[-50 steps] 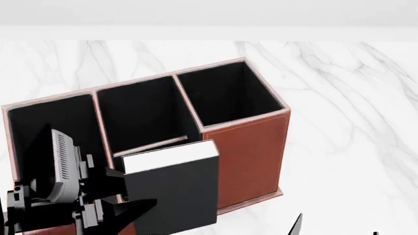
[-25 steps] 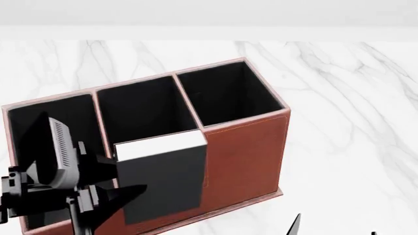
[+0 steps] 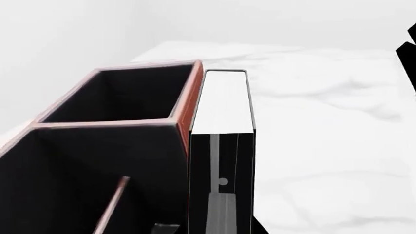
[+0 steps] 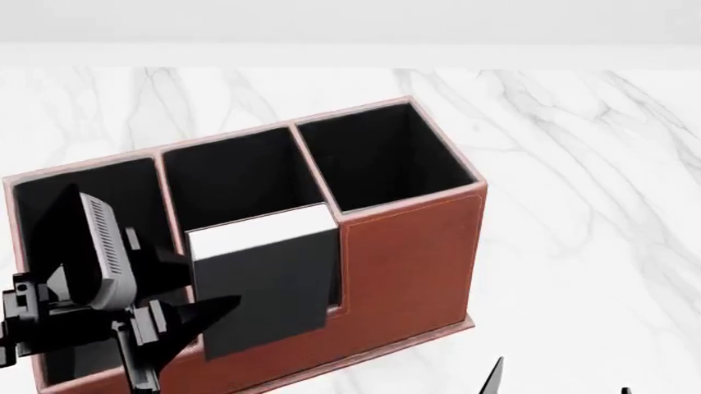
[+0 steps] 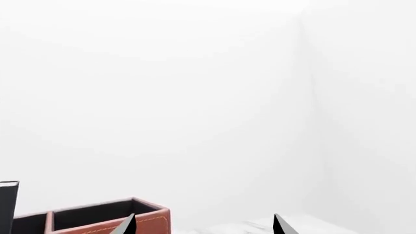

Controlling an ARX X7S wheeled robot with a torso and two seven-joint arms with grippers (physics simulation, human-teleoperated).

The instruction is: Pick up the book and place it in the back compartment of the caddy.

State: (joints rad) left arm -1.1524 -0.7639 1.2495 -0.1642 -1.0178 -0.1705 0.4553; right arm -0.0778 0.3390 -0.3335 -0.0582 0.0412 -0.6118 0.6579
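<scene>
The caddy (image 4: 411,263) is a reddish-brown organiser with black-lined cells on the white marble table. The book (image 4: 268,287), black with a white page block on top, is upright in my left gripper (image 4: 203,287), which is shut on its left edge. It hangs over the caddy's low front part, close against the front of the middle back cell. In the left wrist view the book (image 3: 224,102) runs right beside the caddy's wall (image 3: 188,97). My right gripper (image 5: 204,226) is open and empty, low at the right (image 4: 564,386). It sees the caddy (image 5: 110,217) and the book's edge (image 5: 8,204).
The marble table (image 4: 570,164) stretches behind and to the right of the caddy. A pale wall runs along its far edge. The three back cells of the caddy hold nothing that shows.
My left gripper has carried the book left and towards the back, from farther out in front of the middle cell to over the low front part close by it. The right gripper has not moved.
</scene>
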